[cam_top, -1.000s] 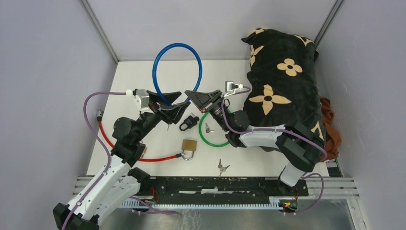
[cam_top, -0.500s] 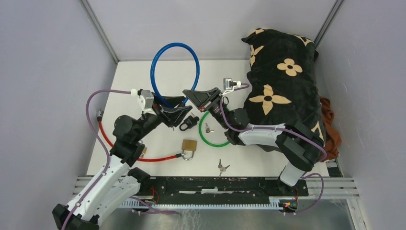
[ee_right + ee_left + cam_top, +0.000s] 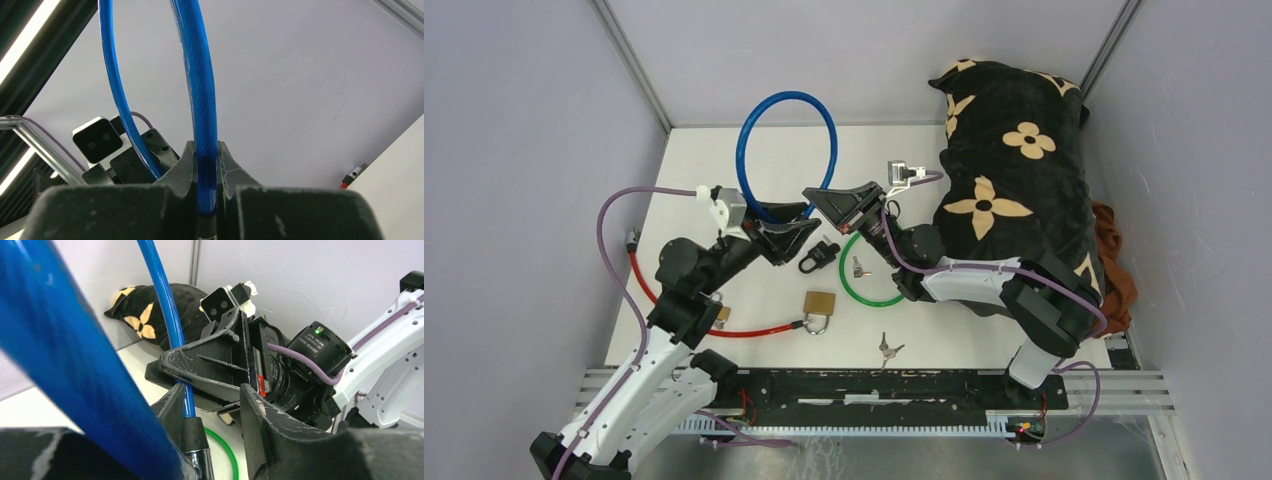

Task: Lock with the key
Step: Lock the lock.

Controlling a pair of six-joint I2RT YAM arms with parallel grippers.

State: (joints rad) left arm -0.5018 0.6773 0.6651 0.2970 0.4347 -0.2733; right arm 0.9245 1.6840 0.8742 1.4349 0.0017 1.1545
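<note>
Nearest the arm bases, a small bunch of keys [image 3: 887, 348] lies loose on the white table [image 3: 694, 160]. Just beyond it a brass padlock [image 3: 820, 303] sits on the end of a red cable [image 3: 744, 332]. Further in, two keys rest inside a green cable [image 3: 869, 302] loop, with a black lock head [image 3: 816, 257] just left of it. Above these the two grippers meet nose to nose. The left gripper [image 3: 212, 390] stands released, jaws apart. The black ferrule [image 3: 193, 432] of the blue cable [image 3: 192, 50] lies against one finger [image 3: 172, 407], with bare table showing between it and the other finger [image 3: 265, 430]. The right gripper [image 3: 205, 147] is clenched on the same strand of the blue cable, both fingers pressed flat to it. Its body fills the space straight ahead of the left gripper. From the two grippers the blue cable rises as a raised hoop over the far half of the table. At the far right a black flower-patterned cushion [image 3: 1014, 170] crowds the right arm, with brown cloth [image 3: 1116, 265] beside it.
</note>
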